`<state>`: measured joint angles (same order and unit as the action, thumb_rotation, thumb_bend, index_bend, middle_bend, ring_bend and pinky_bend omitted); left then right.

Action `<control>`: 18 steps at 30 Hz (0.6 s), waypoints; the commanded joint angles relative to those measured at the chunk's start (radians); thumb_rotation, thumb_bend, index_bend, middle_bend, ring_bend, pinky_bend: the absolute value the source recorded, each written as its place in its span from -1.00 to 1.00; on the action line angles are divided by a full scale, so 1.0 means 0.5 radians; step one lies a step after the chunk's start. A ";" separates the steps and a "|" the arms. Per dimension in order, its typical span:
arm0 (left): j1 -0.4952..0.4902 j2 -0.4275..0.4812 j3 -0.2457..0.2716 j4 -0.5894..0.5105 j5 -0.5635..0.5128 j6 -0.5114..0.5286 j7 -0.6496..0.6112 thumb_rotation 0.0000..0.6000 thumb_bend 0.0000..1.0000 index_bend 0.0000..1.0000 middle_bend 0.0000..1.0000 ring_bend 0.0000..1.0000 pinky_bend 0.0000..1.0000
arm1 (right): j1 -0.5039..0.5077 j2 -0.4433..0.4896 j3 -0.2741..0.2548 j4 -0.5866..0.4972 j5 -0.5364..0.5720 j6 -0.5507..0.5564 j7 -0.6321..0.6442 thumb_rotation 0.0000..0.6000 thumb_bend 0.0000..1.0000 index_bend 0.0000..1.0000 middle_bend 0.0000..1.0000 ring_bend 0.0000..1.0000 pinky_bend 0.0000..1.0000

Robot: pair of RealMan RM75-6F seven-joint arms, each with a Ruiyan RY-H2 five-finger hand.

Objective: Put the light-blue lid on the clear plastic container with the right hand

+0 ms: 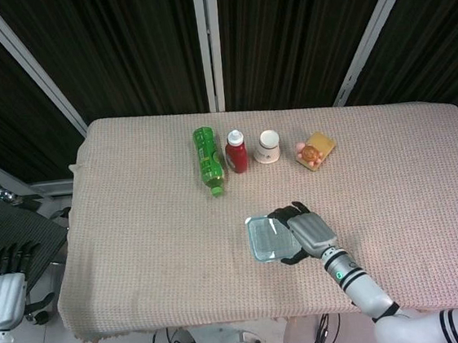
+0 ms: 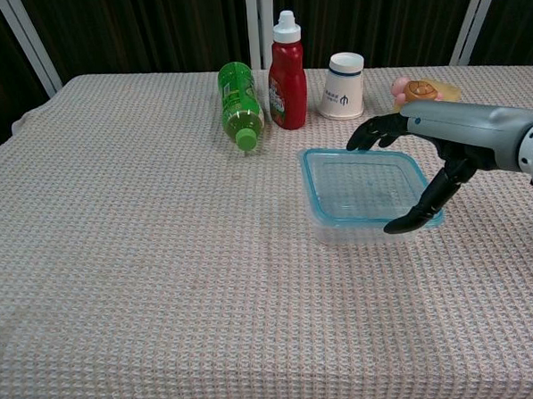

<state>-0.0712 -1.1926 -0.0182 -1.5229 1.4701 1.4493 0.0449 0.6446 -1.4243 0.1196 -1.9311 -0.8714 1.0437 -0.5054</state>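
Observation:
The light-blue-rimmed lid (image 2: 364, 185) lies flat on top of the clear plastic container (image 2: 340, 230), which stands on the cloth right of centre; the head view shows the lid (image 1: 267, 238) from above. My right hand (image 2: 434, 146) arches over the lid's right side with its fingers spread. Its thumb tip touches the near right corner, and the other fingertips (image 2: 370, 136) hover over the middle of the far edge. In the head view the right hand (image 1: 305, 229) covers the lid's right edge. My left hand (image 1: 7, 281) hangs off the table at the lower left, fingers straight and empty.
Along the back stand a lying green bottle (image 2: 238, 103), a red sauce bottle (image 2: 287, 73), a white paper cup (image 2: 342, 86) and a small toy on a yellow pad (image 2: 417, 89). The woven cloth (image 2: 144, 259) covers the table.

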 commanded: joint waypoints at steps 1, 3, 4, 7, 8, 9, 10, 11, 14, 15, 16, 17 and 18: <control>-0.013 -0.008 -0.007 0.033 -0.001 -0.018 -0.034 1.00 -1.00 -0.71 -0.82 -1.00 -0.98 | 0.025 -0.113 0.003 -0.003 0.087 0.152 -0.136 1.00 -0.56 -0.63 -0.10 -0.75 -1.00; -0.024 -0.015 -0.006 0.057 0.007 -0.031 -0.056 1.00 -1.00 -0.71 -0.82 -1.00 -0.98 | 0.043 -0.151 0.008 -0.008 0.158 0.204 -0.211 1.00 -0.56 -0.63 -0.10 -0.75 -1.00; -0.026 -0.018 -0.006 0.065 0.010 -0.034 -0.064 1.00 -1.00 -0.71 -0.82 -1.00 -0.98 | 0.051 -0.162 0.014 -0.010 0.189 0.217 -0.231 1.00 -0.56 -0.63 -0.10 -0.75 -1.00; -0.028 -0.028 -0.005 0.093 0.012 -0.037 -0.093 1.00 -1.00 -0.71 -0.82 -1.00 -0.98 | 0.075 -0.193 0.032 -0.012 0.263 0.246 -0.274 1.00 -0.56 -0.63 -0.11 -0.75 -1.00; -0.027 -0.031 -0.005 0.100 0.012 -0.035 -0.101 1.00 -1.00 -0.71 -0.82 -1.00 -0.98 | 0.081 -0.198 0.036 -0.012 0.276 0.251 -0.281 1.00 -0.56 -0.63 -0.11 -0.75 -1.00; -0.027 -0.032 -0.005 0.105 0.012 -0.034 -0.107 1.00 -1.00 -0.71 -0.82 -1.00 -0.98 | 0.087 -0.203 0.039 -0.012 0.287 0.255 -0.286 1.00 -0.56 -0.63 -0.11 -0.75 -1.00; -0.026 -0.033 -0.004 0.110 0.013 -0.034 -0.113 1.00 -1.00 -0.71 -0.82 -1.00 -0.98 | 0.091 -0.208 0.043 -0.013 0.294 0.259 -0.288 1.00 -0.56 -0.63 -0.11 -0.75 -1.00; -0.026 -0.035 -0.002 0.115 0.015 -0.034 -0.118 1.00 -1.00 -0.71 -0.82 -1.00 -0.98 | 0.096 -0.213 0.047 -0.014 0.304 0.264 -0.290 1.00 -0.56 -0.63 -0.11 -0.75 -1.00; -0.028 -0.038 0.000 0.122 0.018 -0.036 -0.128 1.00 -1.00 -0.71 -0.82 -1.00 -0.98 | 0.104 -0.214 0.053 -0.023 0.327 0.262 -0.281 1.00 -0.56 -0.62 -0.11 -0.75 -1.00; -0.028 -0.039 0.000 0.124 0.018 -0.037 -0.129 1.00 -1.00 -0.71 -0.82 -1.00 -0.98 | 0.104 -0.210 0.050 -0.025 0.328 0.263 -0.279 1.00 -0.56 -0.62 -0.11 -0.75 -1.00; -0.029 -0.039 0.001 0.125 0.019 -0.037 -0.130 1.00 -1.00 -0.71 -0.82 -1.00 -0.98 | 0.102 -0.205 0.045 -0.027 0.329 0.265 -0.278 1.00 -0.56 -0.62 -0.11 -0.75 -1.00; -0.029 -0.040 0.000 0.126 0.020 -0.037 -0.131 1.00 -1.00 -0.71 -0.82 -1.00 -0.98 | 0.100 -0.200 0.040 -0.027 0.330 0.270 -0.274 1.00 -0.56 -0.62 -0.12 -0.75 -1.00; -0.030 -0.039 0.000 0.126 0.020 -0.037 -0.132 1.00 -1.00 -0.71 -0.82 -1.00 -0.98 | 0.097 -0.195 0.038 -0.025 0.332 0.272 -0.267 1.00 -0.57 -0.62 -0.12 -0.75 -1.00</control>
<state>-0.0863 -1.2121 -0.0179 -1.4597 1.4804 1.4305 -0.0210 0.6942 -1.5238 0.1401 -1.9439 -0.7064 1.1785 -0.6411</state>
